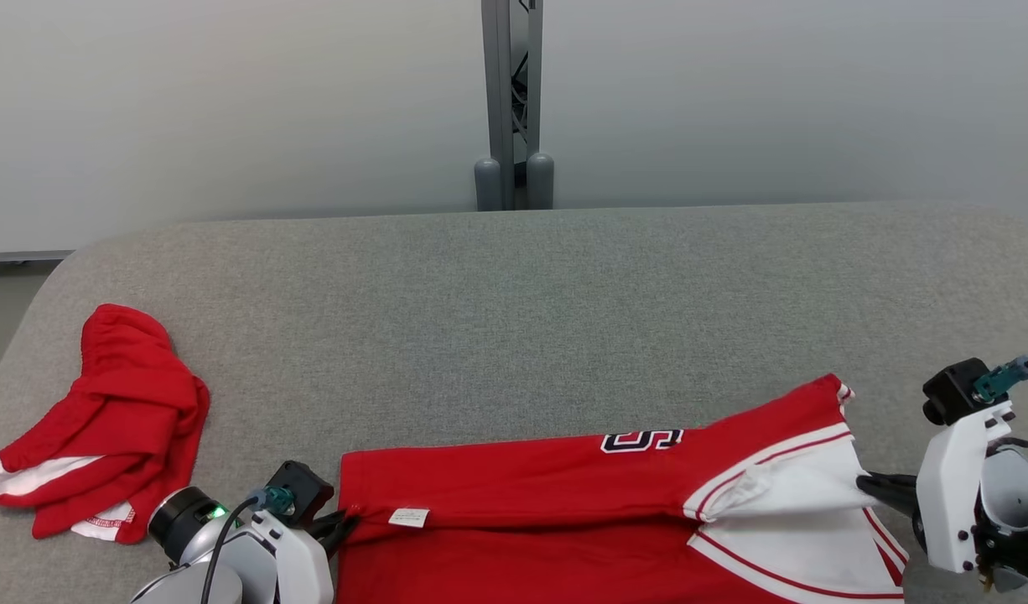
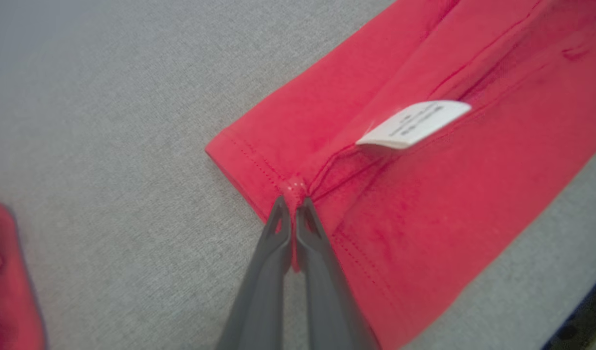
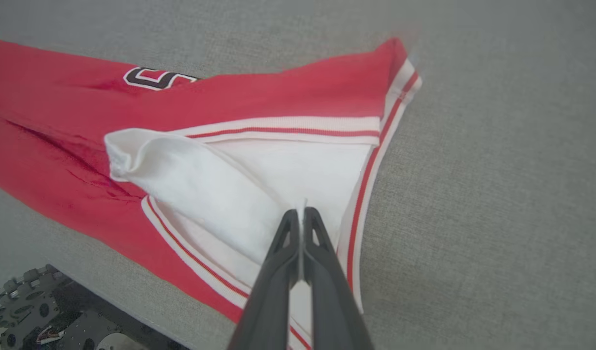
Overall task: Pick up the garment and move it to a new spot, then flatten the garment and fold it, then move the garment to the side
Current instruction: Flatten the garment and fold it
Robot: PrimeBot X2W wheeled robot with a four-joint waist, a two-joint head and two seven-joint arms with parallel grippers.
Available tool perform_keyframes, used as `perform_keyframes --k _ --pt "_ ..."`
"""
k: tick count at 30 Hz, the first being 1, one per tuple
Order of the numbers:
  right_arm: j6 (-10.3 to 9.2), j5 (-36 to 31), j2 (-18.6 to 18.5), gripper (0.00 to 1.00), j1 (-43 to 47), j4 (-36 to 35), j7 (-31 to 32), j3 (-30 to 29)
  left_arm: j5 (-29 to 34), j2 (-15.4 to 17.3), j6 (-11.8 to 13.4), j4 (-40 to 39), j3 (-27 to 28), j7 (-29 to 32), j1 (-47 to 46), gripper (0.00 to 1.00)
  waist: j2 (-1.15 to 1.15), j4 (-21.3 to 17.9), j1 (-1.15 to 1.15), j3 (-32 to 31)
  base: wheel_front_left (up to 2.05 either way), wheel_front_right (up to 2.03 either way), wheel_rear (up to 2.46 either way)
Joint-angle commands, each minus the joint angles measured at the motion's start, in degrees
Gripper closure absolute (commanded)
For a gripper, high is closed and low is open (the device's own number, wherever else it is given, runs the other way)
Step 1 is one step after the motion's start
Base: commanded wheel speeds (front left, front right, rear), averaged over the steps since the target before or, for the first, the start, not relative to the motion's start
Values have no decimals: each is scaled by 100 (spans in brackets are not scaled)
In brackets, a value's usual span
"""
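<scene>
Where the red, white-trimmed fabric jersey point(image 1: 522, 495) lies stretched along the near edge of the grey cloth-covered bench point(image 1: 514, 285), the left end effector point(image 2: 293, 201) is clamped on its red hem corner. The right end effector point(image 3: 302, 214) grips the white panel at the opposite end; a crumpled red cloth point(image 1: 103, 419) lies well apart at the left.

So the desk point(image 1: 514, 285) is a big grey thing with a woven fabric top, rounded off at the 10 o'clock corner. The garment point(image 1: 522, 491), red with white striped trim and a dark number patch, lies folded lengthwise along the near edge from about 7 to 4 o'clock, its small white tag point(image 1: 408, 517) facing up. A crumpled red-and-white cloth bundle point(image 1: 111, 419) sits well apart at 8 o'clock.
</scene>
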Motion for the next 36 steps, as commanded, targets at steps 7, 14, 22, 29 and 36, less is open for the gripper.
perform_keyframes --k 7,14,22,29,36 --pt "-2 -117 -175 100 288 -186 445 -318 29 -10 6 55 2 -47 58 100 0 -14 0 -16 0 0 0" --pt "-2 -266 -76 63 559 -158 672 -630 35 -7 6 -19 2 119 117 100 0 7 0 -4 0 0 0" --pt "-2 -419 7 0 820 -62 995 -1015 -176 65 6 -113 3 359 172 0 0 25 0 -37 0 0 0" --pt "-2 -1008 -64 0 857 -70 537 -1855 -288 126 159 147 263 -120 -35 0 0 16 0 -117 0 0 0" --pt "-2 -1872 367 0 1022 -153 -1189 -2927 -537 39 596 149 894 -791 -136 0 0 -9 0 -124 0 0 0"
